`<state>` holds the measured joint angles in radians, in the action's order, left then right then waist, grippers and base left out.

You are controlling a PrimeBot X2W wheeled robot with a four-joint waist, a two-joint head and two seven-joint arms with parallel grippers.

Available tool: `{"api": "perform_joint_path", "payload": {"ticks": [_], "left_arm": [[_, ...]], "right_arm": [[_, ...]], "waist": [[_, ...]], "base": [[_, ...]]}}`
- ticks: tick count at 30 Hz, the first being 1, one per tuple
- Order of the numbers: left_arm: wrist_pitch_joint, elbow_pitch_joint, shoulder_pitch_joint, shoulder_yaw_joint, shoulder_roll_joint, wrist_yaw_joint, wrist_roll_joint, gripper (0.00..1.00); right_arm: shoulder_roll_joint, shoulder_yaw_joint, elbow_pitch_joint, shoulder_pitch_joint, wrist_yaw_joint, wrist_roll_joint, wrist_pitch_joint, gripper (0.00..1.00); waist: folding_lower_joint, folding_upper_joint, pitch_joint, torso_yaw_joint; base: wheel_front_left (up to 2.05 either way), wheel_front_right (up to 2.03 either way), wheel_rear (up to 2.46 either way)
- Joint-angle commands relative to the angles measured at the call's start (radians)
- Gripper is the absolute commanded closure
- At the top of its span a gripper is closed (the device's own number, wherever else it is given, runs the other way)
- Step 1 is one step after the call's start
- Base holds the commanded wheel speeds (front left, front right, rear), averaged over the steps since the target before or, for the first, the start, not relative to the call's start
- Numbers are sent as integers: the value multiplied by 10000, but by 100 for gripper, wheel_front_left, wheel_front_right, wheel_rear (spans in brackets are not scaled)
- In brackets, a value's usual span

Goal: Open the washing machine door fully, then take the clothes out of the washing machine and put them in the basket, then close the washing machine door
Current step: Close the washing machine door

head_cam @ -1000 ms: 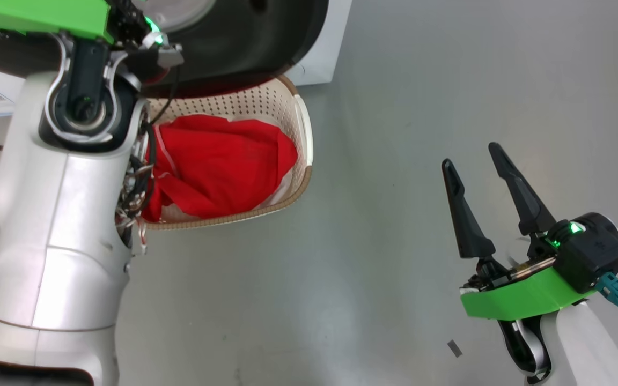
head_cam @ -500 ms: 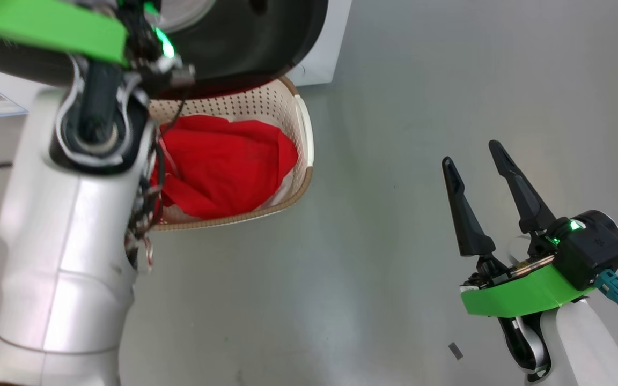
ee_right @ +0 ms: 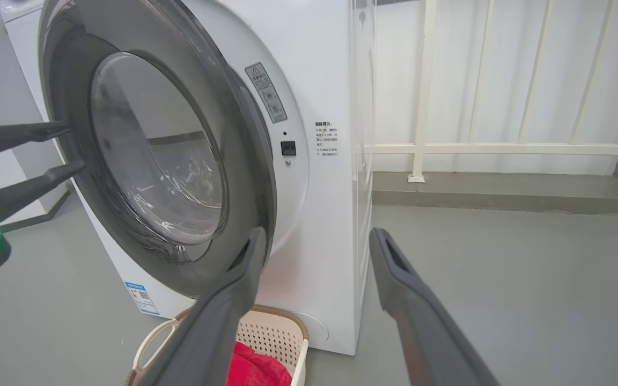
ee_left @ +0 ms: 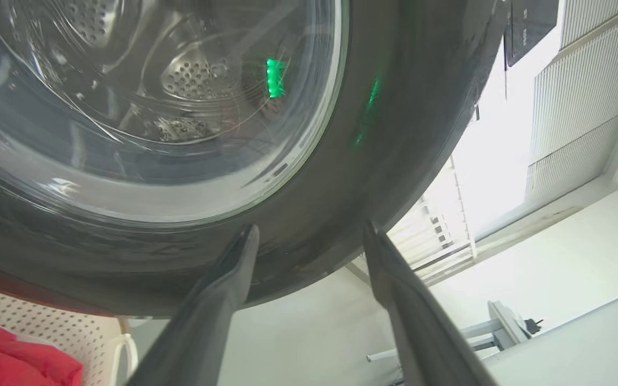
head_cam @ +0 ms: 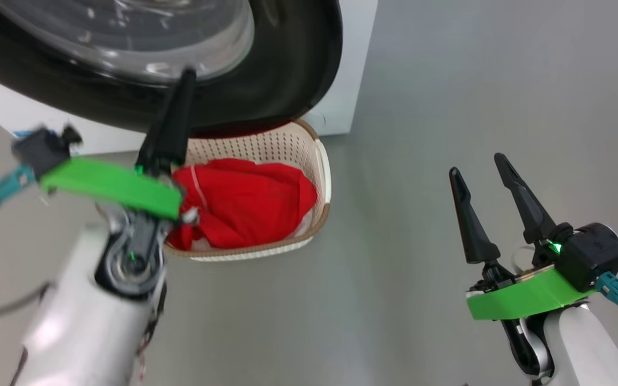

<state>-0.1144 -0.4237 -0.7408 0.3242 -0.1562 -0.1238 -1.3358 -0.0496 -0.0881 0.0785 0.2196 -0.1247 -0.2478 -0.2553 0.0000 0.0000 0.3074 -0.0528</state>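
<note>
Grey floor (head_cam: 448, 80), smooth. White railing (ee_right: 420, 107) standing on raised grey kerb (ee_right: 502, 187). Ribbed white panels (ee_left: 577, 80).

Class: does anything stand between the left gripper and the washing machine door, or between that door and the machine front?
Nothing visible does. The open left gripper is beside the washing machine door, at its rim. The basket of clothes sits lower than the door and seems clear of its swing.
</note>
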Motion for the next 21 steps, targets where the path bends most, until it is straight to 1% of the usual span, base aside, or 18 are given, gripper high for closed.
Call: {"api": "perform_joint_path", "payload": {"ticks": [1, 3, 5, 7, 10, 12, 15, 19, 20, 21], "left_arm": [[-402, 359, 277, -91, -510, -68, 496, 0], [-941, 464, 717, 118, -773, -69, 1210, 0], [-1240, 519, 1130, 180, -960, -47, 1891, 0], [-1377, 598, 1550, 134, -1054, 132, 2463, 0], [-1454, 872, 2220, -237, -1072, 444, 3068, 0], [-1465, 1293, 2687, -706, -1082, 626, 3713, 0], [-1469, 2190, 3511, -1511, -928, 541, 4793, 0], [-1471, 3128, 4582, -2260, -838, 423, 6745, 0], [-1471, 3128, 4582, -2260, -838, 423, 6745, 0], [-1472, 3339, 4801, -2445, -759, 409, 7178, 0]], "right_arm": [[-6, -137, -164, -187, -60, -126, -65, 0], [-6, -74, -103, -246, -60, -133, -65, 0], [-6, 13, -47, -321, -60, -166, -65, 0], [-6, 121, 51, -427, -60, -282, -65, 0], [-6, 139, 148, -561, -60, -239, -65, 0], [-6, 176, 174, -669, -60, -165, -65, 0], [-6, 265, 222, -865, -60, -42, -65, 0], [-6, 382, 335, -1084, -60, 186, -65, 0], [-6, 382, 335, -1084, -60, 186, -65, 0], [-6, 420, 342, -1123, -60, 226, -65, 0]], "waist": [[0, 0, -530, 284], [0, 0, -761, 367], [0, 0, -985, 438], [0, 0, -1198, 497], [0, 0, -1503, 547], [0, 0, -1681, 574], [0, 0, -1924, 606], [0, 0, -2166, 652], [0, 0, -2166, 652], [0, 0, -2207, 666]], "base": [[0, 0, 0], [0, 0, 0], [0, 0, 0], [0, 0, 0], [0, 0, 0], [0, 0, 0], [0, 0, 0], [0, 0, 0], [0, 0, 0], [0, 0, 0]]}}
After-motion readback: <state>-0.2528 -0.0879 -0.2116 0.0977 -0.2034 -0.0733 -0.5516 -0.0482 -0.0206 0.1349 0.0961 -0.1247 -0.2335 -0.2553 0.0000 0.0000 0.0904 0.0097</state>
